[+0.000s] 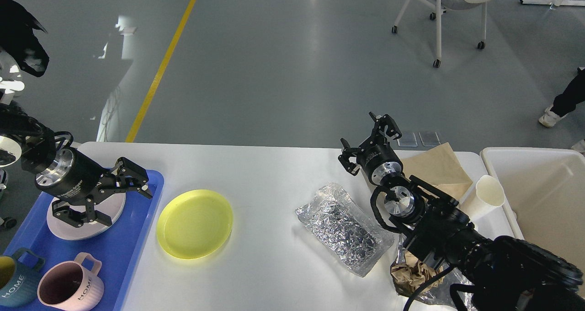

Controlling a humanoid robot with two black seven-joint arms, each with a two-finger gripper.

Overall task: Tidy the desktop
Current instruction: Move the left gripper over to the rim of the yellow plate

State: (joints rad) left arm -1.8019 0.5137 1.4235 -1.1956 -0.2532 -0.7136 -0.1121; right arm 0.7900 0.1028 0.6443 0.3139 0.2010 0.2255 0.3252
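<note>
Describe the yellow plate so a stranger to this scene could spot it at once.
Start at the white desktop and find the blue tray at its left end. Just right of the tray, directly on the tabletop, lies the yellow plate. It is the only yellow dish and the only plate off the tray.

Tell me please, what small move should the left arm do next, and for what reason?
Probably move the left gripper right and down toward the near-left rim of the yellow plate. The gripper is open and empty over the blue tray, where a pink plate and mugs already sit, while the yellow plate lies alone on the desktop just beside that tray.
</note>
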